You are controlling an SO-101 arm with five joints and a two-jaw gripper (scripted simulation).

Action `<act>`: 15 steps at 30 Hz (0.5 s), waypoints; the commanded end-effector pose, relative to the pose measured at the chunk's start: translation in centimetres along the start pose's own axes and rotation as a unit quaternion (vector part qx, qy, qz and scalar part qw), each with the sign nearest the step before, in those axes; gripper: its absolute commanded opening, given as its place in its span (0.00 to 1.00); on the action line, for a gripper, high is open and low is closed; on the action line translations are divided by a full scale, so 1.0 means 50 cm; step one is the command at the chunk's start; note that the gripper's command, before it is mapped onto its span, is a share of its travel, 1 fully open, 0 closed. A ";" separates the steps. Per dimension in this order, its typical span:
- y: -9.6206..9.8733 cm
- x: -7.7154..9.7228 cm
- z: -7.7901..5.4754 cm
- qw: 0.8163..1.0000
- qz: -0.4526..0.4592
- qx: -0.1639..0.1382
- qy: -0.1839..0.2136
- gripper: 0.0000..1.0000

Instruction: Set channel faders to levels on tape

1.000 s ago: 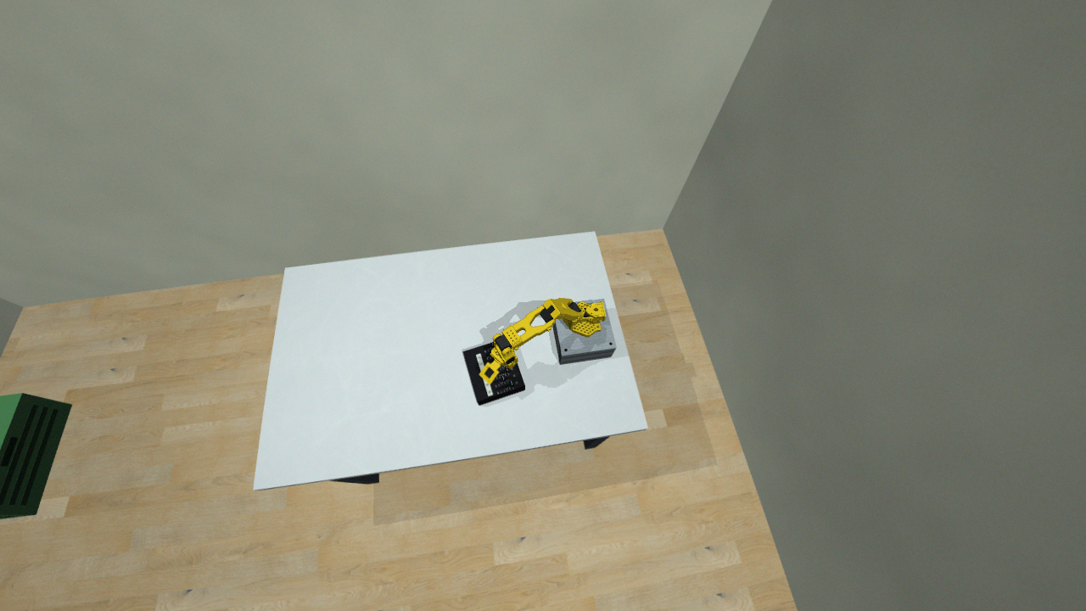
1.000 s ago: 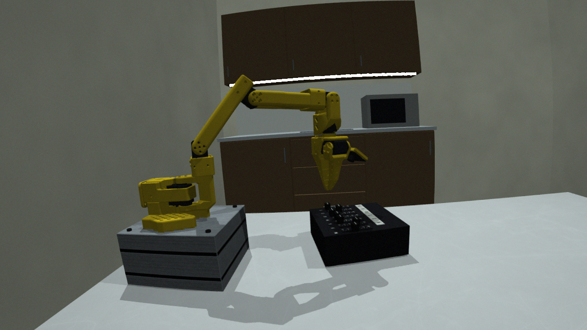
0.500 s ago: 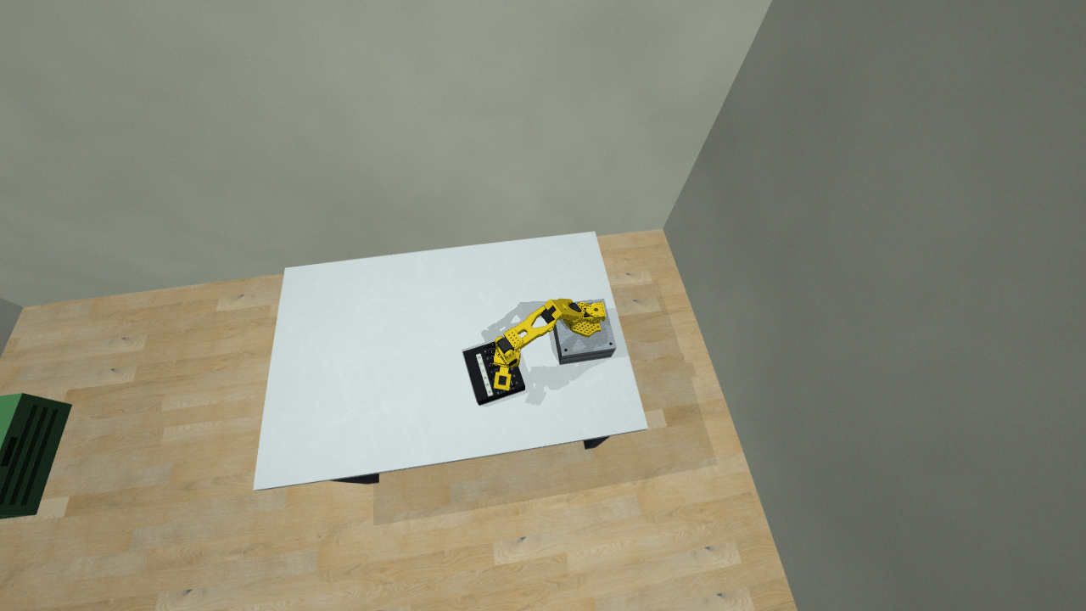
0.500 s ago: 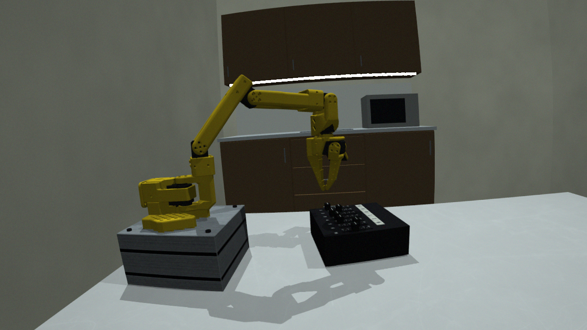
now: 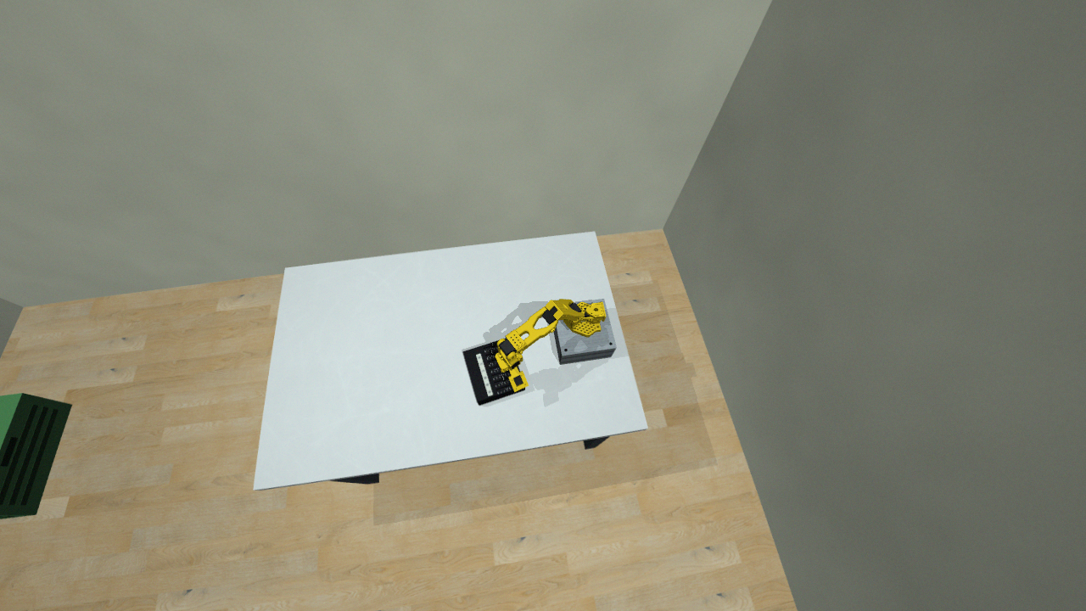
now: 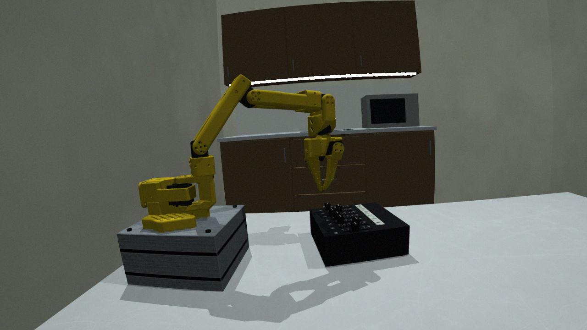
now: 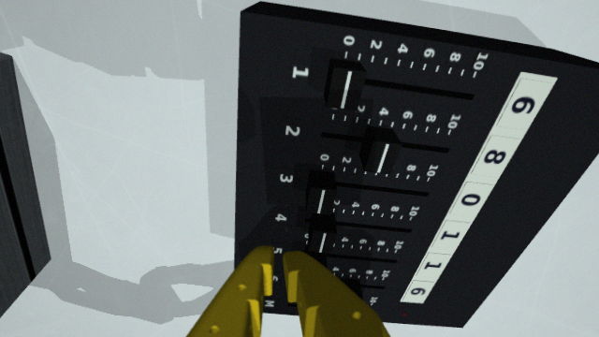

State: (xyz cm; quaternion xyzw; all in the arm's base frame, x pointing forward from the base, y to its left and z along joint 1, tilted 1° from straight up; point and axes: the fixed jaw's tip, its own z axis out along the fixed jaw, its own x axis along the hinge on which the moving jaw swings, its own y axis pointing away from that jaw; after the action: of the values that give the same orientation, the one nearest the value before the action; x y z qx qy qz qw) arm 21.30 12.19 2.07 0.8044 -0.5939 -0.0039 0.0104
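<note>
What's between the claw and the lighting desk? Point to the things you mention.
Only open air: the exterior view shows a bare gap beneath the claw (image 5: 513, 371) (image 6: 323, 189) (image 7: 279, 253), above the desk (image 5: 471, 357) (image 6: 369, 246) (image 7: 463, 281).

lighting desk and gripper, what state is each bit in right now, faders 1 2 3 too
gripper: shut, nothing between the fingers, above the desk
lighting desk: flat on the table
fader 1: near 0, tape says 6
fader 2: part way up, below its tape's 8
fader 3: at about 0, matching its tape

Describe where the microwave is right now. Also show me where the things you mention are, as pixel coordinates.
In the exterior view, the microwave (image 6: 390, 110) sits at the right end of the counter (image 6: 426, 128), beneath the wall cupboards (image 6: 320, 41) and to the right of the arm (image 6: 279, 100).
</note>
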 end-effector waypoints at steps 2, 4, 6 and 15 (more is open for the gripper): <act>0.002 -0.006 -0.005 0.992 -0.123 0.012 -0.002 0.00; 0.003 -0.007 -0.005 0.985 -0.170 0.012 -0.001 0.00; 0.003 -0.008 -0.005 0.976 -0.217 0.012 -0.001 0.00; 0.004 -0.012 -0.004 0.927 -0.374 0.012 0.001 0.00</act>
State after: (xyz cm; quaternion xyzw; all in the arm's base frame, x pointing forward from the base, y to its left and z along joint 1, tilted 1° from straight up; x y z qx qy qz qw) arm 21.04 12.45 1.96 0.9476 -0.3193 -0.0066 0.0090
